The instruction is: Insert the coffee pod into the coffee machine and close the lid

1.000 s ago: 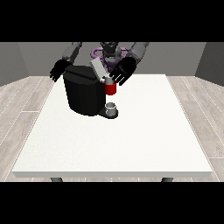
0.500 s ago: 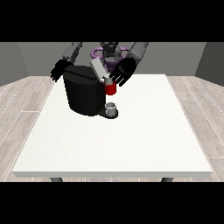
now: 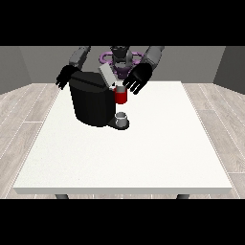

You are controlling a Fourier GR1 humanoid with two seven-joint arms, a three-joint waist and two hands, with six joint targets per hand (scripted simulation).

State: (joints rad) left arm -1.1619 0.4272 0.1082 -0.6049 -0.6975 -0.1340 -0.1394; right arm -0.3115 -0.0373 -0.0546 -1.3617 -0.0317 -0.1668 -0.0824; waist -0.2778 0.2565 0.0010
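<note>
Presently, hand at the view's right [image 3: 136,79] hovers with fingers spread at the coffee machine's [image 3: 93,100] one o'clock, holding nothing; raised lid [image 3: 107,75] likely light, rigid; press its top edge.

Light was even and soft, falling from above, so the table [image 3: 143,153] read bright white with no glare. The black machine [image 3: 93,100] stayed very dark, its surfaces hard to tell apart, and it cast no visible shadow. The floor [image 3: 24,110] and walls were dimmer grey, and straight edges showed no bending.
</note>
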